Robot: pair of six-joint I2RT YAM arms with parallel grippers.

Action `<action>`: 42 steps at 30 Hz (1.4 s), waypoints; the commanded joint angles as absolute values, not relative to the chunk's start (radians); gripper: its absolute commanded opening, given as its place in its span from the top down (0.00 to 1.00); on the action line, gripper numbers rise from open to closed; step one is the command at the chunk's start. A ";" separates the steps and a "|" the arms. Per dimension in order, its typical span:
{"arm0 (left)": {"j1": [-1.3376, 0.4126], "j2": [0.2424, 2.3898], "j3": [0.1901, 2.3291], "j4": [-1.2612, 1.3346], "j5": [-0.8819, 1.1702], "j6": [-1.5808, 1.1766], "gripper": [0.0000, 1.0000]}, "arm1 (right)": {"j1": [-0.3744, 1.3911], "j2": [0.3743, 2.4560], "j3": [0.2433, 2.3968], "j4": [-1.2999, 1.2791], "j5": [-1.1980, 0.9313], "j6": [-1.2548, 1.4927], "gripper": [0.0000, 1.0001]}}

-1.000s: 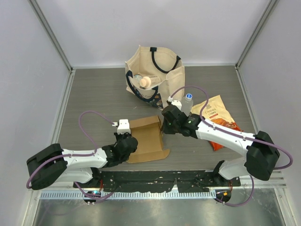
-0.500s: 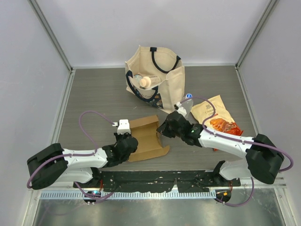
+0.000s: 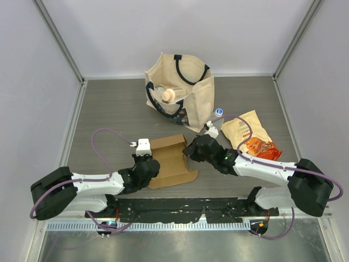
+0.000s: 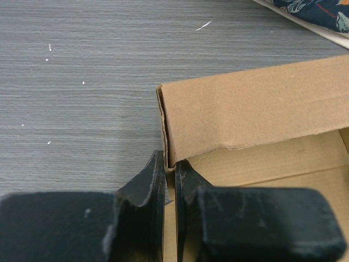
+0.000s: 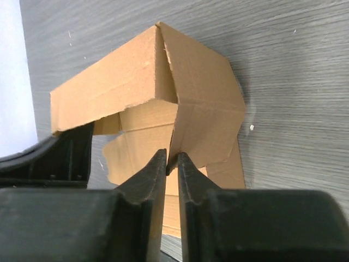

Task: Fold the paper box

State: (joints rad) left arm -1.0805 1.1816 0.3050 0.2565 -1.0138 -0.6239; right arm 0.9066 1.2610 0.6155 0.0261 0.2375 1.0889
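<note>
The paper box (image 3: 172, 159) is a plain brown cardboard blank, partly folded, lying in the middle of the table between both arms. Its far wall stands upright. My left gripper (image 3: 150, 159) is shut on the box's left side wall; in the left wrist view the thin card edge (image 4: 170, 164) sits pinched between the fingers. My right gripper (image 3: 189, 150) is slightly open at the box's right side flap, which stands raised; in the right wrist view the flap (image 5: 204, 117) rises from between the slightly open fingers (image 5: 172, 159).
A cream canvas tote bag (image 3: 180, 87) with a bottle inside stands behind the box. An orange-and-cream snack pouch (image 3: 251, 136) lies at the right, under the right arm. A small bottle cap (image 3: 218, 112) shows beside the bag.
My right gripper has moved down and toward the near side along the box's right flap, and the arm has swung lower. The left arm has not moved.
</note>
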 commanded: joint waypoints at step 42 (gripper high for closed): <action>-1.095 1.166 0.328 0.265 -1.042 -0.703 1.00 | 1.075 1.329 0.474 -0.072 0.648 0.810 0.71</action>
State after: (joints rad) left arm -1.0912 1.1839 0.3050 0.2478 -1.0023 -0.6785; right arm 1.0679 1.3785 0.5301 -0.1345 0.6334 0.8780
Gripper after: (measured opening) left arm 0.107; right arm 0.256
